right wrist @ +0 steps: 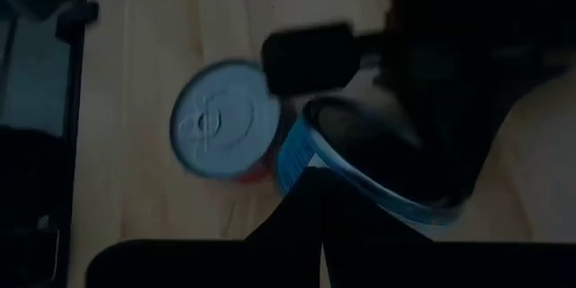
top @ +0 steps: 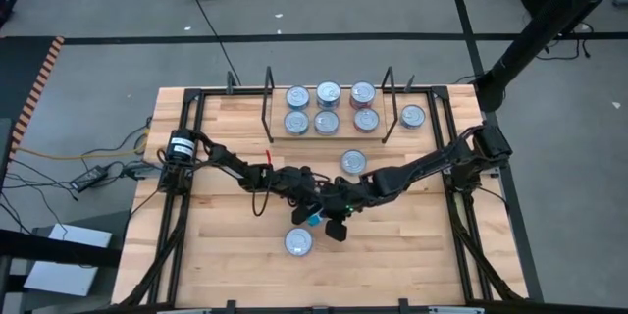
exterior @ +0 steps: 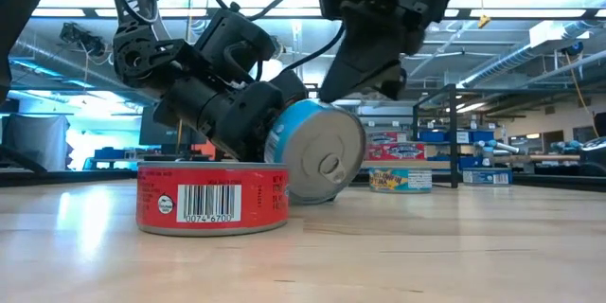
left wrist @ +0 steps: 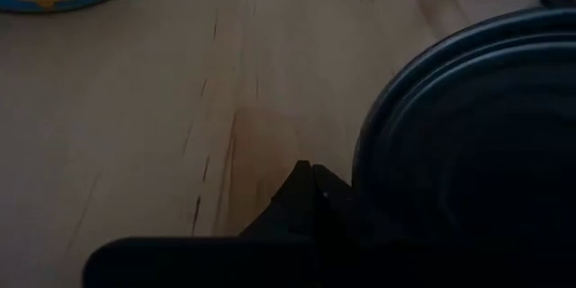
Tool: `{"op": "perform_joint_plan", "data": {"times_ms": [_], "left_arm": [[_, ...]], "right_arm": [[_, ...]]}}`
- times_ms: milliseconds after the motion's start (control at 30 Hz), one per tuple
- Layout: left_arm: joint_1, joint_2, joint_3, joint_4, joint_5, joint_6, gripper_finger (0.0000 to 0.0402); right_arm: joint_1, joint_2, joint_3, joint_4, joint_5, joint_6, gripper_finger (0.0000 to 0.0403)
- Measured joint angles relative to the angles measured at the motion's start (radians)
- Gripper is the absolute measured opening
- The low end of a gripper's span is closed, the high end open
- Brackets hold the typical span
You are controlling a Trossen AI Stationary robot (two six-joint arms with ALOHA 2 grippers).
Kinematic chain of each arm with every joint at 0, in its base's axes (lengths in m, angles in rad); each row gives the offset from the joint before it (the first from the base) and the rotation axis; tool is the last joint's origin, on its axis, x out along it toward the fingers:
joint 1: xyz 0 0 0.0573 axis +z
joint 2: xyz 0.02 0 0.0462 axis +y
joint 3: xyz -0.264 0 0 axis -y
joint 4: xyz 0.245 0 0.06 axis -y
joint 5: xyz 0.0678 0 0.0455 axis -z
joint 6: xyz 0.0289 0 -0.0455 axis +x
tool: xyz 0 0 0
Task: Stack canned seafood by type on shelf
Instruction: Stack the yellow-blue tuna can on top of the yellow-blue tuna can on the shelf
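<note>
Blue-labelled and tipped on its edge, one tin (exterior: 317, 151) hung above the table's middle, close by the shut left gripper (top: 312, 206). Just right of it the right gripper (top: 336, 218) hovered close; its jaws were shut. A red tin (exterior: 212, 197) lay flat beneath. Six tins (top: 331, 108) sat on the shelf (top: 329, 130) at the far edge, with one (top: 412, 115) outside its right upright.
</note>
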State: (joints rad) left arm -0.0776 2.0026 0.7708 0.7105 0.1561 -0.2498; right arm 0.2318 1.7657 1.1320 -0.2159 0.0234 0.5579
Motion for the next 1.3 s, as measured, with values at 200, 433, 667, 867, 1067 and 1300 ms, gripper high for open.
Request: {"op": "perform_joint_plan", "data": {"times_ms": [200,433,667,867,1067,1300], "left_arm": [[-0.002,0.0,0.0,0.002,0.04,0.007,0.0],[-0.002,0.0,-0.001,0.002,0.044,0.013,0.0],[0.002,-0.011,-0.026,0.007,0.046,0.017,0.0],[0.021,-0.029,-0.035,-0.008,0.061,0.015,0.0],[0.042,-0.031,-0.035,-0.023,0.097,0.023,0.0],[0.046,-0.065,-0.046,-0.059,0.122,0.046,0.0]], "right_arm": [[-0.031,0.002,-0.002,0.013,0.023,-0.003,0.0007],[-0.051,0.002,-0.002,0.017,0.001,-0.042,0.0007],[-0.055,-0.034,-0.004,0.013,-0.005,-0.08,0.0009],[-0.058,-0.109,-0.004,0.0,0.005,-0.083,0.001],[-0.005,-0.113,-0.006,-0.024,-0.047,-0.087,0.0009],[0.062,-0.044,-0.019,-0.038,-0.049,-0.064,0.0008]]}}
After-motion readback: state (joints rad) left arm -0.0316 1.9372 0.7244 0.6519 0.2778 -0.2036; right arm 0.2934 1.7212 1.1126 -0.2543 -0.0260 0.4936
